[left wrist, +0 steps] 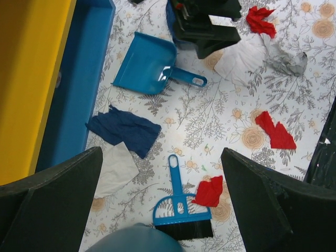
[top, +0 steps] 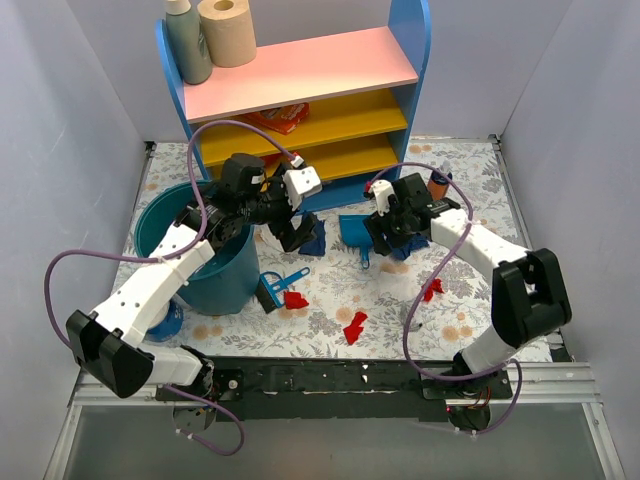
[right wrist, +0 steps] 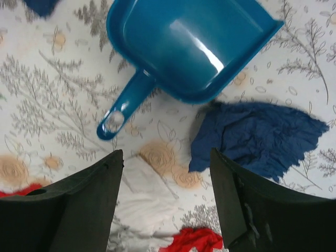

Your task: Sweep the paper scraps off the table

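White arm links (top: 150,285), black joints (top: 110,350), looping purple cables (top: 240,122), black wedge-fingered left hand (left wrist: 161,157), right hand (right wrist: 165,152)

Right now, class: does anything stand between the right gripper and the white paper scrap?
Nothing visible does. The white scrap lies bare on the table under the right gripper; the dustpan and dark blue scrap lie beside it.

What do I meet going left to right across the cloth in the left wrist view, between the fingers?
Dark blue paper scrap → blue hand brush → flat red paper scrap. Left out, since they overlap neighbours: the white scrap, the red scrap at the brush bristles.
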Tool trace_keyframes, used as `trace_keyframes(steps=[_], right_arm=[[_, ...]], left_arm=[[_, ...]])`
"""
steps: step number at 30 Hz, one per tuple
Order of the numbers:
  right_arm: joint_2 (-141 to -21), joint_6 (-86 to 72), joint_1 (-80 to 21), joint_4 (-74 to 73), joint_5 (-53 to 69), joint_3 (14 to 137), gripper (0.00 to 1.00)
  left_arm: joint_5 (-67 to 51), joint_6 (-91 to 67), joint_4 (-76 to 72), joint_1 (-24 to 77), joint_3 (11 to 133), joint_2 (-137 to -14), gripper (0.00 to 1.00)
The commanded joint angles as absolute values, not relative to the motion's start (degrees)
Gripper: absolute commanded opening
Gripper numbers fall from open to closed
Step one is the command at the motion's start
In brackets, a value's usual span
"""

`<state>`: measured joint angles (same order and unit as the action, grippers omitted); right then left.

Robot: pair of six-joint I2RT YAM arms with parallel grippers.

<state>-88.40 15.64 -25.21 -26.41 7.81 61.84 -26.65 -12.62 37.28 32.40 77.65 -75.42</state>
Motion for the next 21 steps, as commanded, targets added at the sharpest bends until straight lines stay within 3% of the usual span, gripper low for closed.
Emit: trace_keyframes(steps=[1,8,13,21], right_arm=[[-93.33,2.92,-25.93,-26.09,7.01,69.34,0.75],[-97.12,5.16,-29.87,-26.02,14.31,74.18,0.72],[-96.07,26.93,-34.97,-28.03,32.82,74.53,0.69],[-100.88,53.68,-37.08,-28.30,42.19,75.40,0.72]], left_arm=[[-24.44,-11.17,38.67,32.69,76.64,-72.07,0.98],[-22.24,-9.40,39.02,32.61,75.50,-71.90,0.98],[-22.15,-9.84,40.86,32.70,74.79,-70.49,0.98],[-21.97,-15.81,45.09,32.61,77.61,-69.61,0.98]])
